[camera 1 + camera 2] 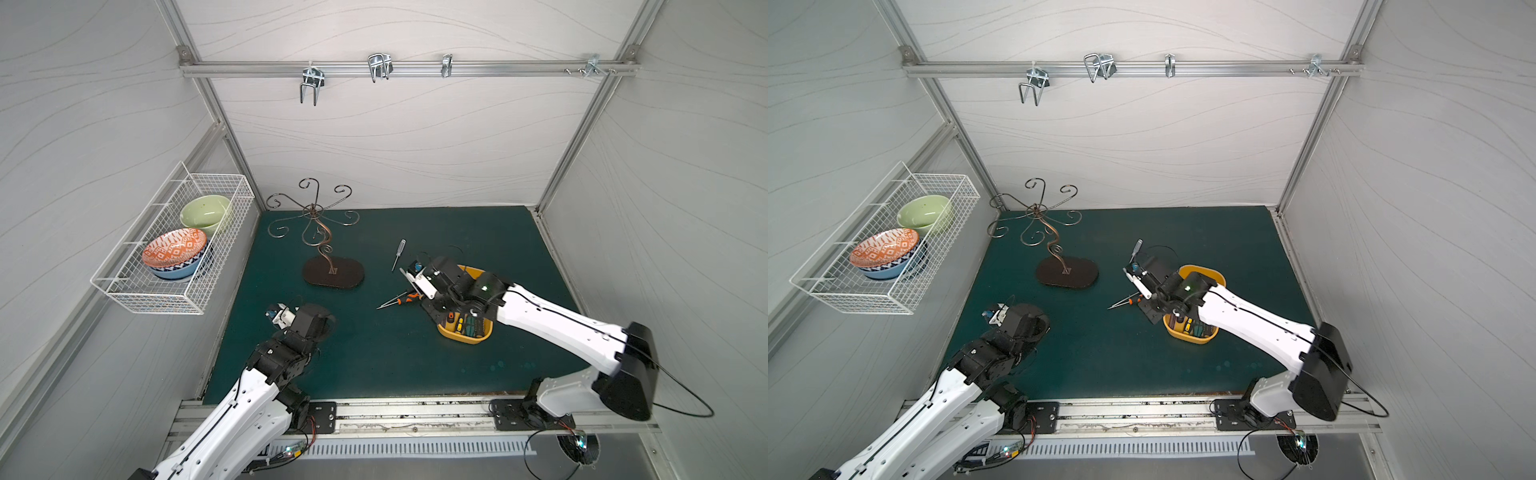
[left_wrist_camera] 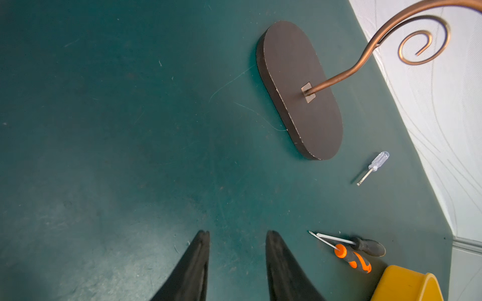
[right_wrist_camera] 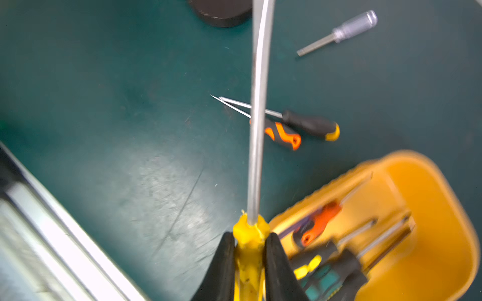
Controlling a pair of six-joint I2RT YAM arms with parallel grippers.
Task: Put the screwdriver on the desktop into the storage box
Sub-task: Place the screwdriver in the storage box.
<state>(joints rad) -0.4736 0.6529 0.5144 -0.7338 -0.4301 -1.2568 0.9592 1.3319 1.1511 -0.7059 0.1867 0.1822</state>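
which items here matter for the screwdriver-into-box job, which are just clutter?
Job:
right gripper, shut on yellow-handled screwdriver
storage box
clear-handled screwdriver, orange-black screwdriver, black-yellow screwdriver, loose on desktop

Lying about:
copper stand
wire basket with bowls
rail hooks
left gripper, open, empty

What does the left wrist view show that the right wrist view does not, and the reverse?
Only the left wrist view: the stand's copper stem, and the left hand, open and empty. Only the right wrist view: the right hand shut on a yellow-handled screwdriver, and stored screwdrivers inside the storage box. Both: the desktop, on it a clear-handled screwdriver, an orange-black screwdriver and a black-handled screwdriver, plus the dark base and part of the box.
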